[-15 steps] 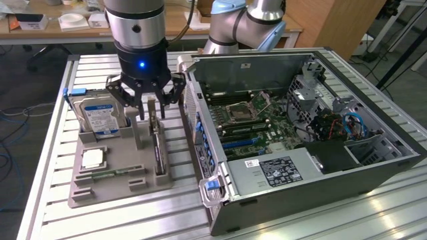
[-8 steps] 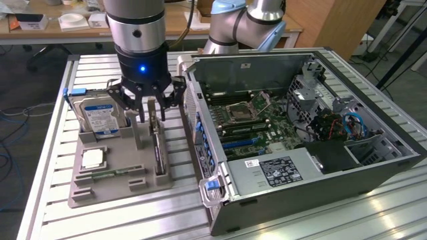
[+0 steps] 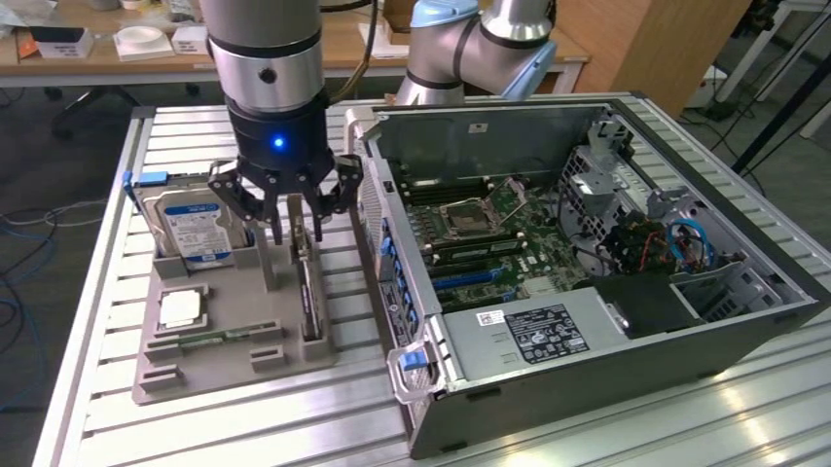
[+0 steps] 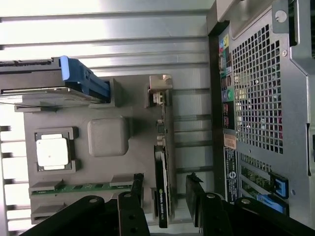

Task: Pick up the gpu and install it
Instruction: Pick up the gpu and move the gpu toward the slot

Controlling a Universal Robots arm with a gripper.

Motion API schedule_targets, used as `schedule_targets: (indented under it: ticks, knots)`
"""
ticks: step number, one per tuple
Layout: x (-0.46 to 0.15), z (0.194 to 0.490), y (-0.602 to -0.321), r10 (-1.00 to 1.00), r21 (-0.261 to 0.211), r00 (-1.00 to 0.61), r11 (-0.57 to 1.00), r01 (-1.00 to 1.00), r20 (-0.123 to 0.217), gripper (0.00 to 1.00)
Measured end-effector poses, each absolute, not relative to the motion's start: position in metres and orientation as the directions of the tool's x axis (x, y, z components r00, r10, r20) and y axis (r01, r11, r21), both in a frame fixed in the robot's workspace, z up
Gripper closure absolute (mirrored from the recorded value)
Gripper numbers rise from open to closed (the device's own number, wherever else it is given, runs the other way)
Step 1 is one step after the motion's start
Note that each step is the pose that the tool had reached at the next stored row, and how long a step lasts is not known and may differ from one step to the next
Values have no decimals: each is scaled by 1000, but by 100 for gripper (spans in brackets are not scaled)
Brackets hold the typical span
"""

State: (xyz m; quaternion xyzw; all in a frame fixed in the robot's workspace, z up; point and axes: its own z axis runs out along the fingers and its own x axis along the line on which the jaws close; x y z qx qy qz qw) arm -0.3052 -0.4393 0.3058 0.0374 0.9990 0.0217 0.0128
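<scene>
- The pincer (image 4: pixel 165 204) is spread wide and holds nothing; its two dark fingers (image 4: pixel 132 209) stand apart with a gap between them
- The gpu (image 4: pixel 162 172) lies straight below the pincer, and its thin top edge runs into that gap, so one finger is on each flat face of the card; I see a sliver of space on both sides and judge that neither finger touches it
- The card stands upright on its long edge, and its long axis runs across the line between the fingers, so the jaws would close across its thickness and not along its length
- The silver bracket (image 4: pixel 160 84) is at the card's far end, well clear of the fingers, which sit over the dark end
- In the exterior view the pincer (image 3: pixel 296 233) hangs from the single arm (image 3: pixel 267 58), low over the gpu (image 3: pixel 307 292), which is slotted into the grey tray (image 3: pixel 240 297) on the side nearest the computer
- The tray also holds a hard drive (image 3: pixel 195 233) standing on the exterior view's left, with a square processor chip (image 3: pixel 182 309) lying flat and a narrow green memory stick (image 3: pixel 214 338) standing on its long edge, all apart from the fingers
- Just beside the tray, on the exterior view's right, the open computer case (image 3: pixel 610 379) lies on its side with the motherboard (image 3: pixel 487 233) facing up; the card is not yet in it
- Tray and case both rest on the ribbed metal table (image 3: pixel 260 428)
</scene>
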Motion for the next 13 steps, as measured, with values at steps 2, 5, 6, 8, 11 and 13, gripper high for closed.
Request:
schedule_targets:
  ticks: [2,5,6,8,11,13]
  knots:
    - [-305,305,-440,75,44,-997,996,74,-24,53]
    - [-305,303,-442,74,44,-997,996,73,-24,53]
    - [-305,302,-442,74,44,-997,996,73,-24,53]
    - [-305,300,-443,73,44,-997,996,72,-24,53]
    - [-305,297,-444,73,44,-997,996,72,-24,53]
    - [-305,296,-445,72,44,-997,996,71,-24,53]
